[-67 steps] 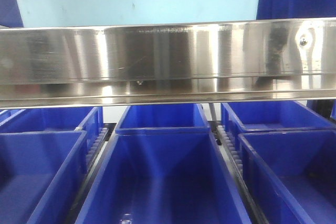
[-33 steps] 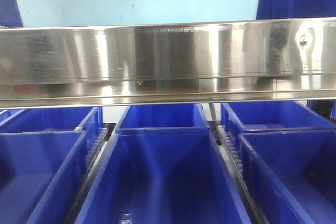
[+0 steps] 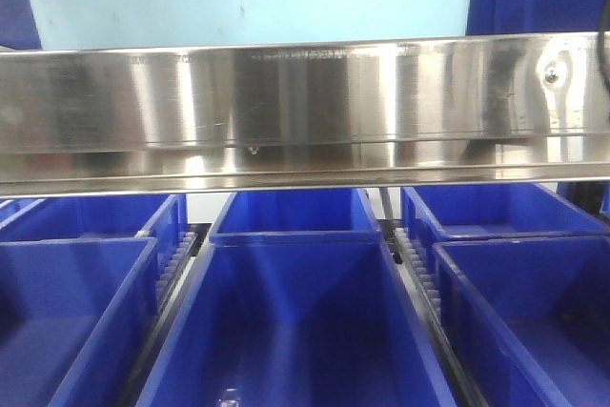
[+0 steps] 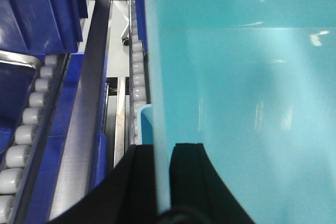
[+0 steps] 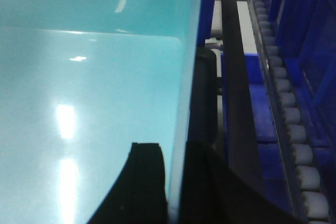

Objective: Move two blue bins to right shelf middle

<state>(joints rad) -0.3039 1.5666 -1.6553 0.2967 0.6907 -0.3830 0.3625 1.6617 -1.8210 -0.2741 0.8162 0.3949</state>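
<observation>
- My left hand (image 4: pixel 161 156) is closed on the side wall of a light-blue bin (image 4: pixel 247 103), with one black finger (image 4: pixel 131 182) outside the wall and the other inside.
- My right hand (image 5: pixel 173 156) pinches the opposite wall of the same bin in the same way, with one finger on each face.
- The bin sits between my two hands, and its floor stretches away ahead of them.
- A second pale-blue lip (image 4: pixel 145 124) shows just beyond my left hand's outer finger. I cannot tell whether it belongs to another bin.
- A roller track (image 4: pixel 26 129) lies outside my left hand, and another roller track (image 5: pixel 294 140) lies outside my right hand.
- From the front, the bin sits above a steel shelf rail (image 3: pixel 305 111), with dark-blue bins (image 3: pixel 295 331) in rows below the rail.
</observation>
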